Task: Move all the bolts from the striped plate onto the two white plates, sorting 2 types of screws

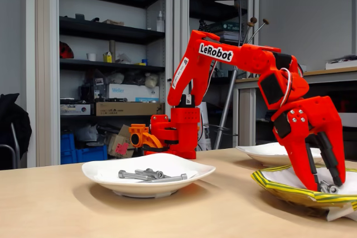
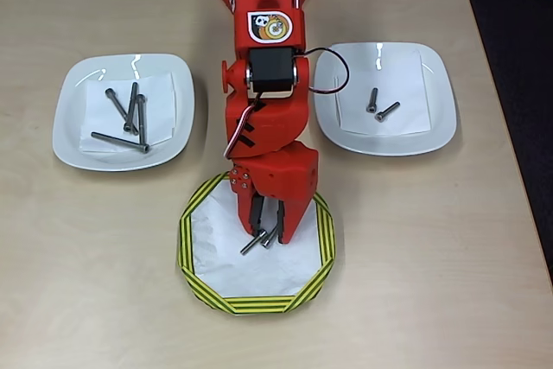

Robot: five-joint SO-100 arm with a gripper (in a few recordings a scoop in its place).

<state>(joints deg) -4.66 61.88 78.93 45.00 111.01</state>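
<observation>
4 long bolts (image 2: 130,117) on left white plate (image 2: 69,140), 2 short bolts (image 2: 378,105) (right)

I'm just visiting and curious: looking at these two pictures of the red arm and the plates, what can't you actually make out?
- Whether the pincer actually grips the bolts on the striped plate: its fingers cover the contact in the overhead view, and it is too small in the fixed view.
- The right white plate in the fixed view: the arm hides part of it, and its short bolts lie behind the rim.
- The left white plate in the fixed view: its long bolts overlap, uncountable.

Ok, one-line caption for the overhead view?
Gripper reaches bolts on the striped plate, between two white plates.
</observation>
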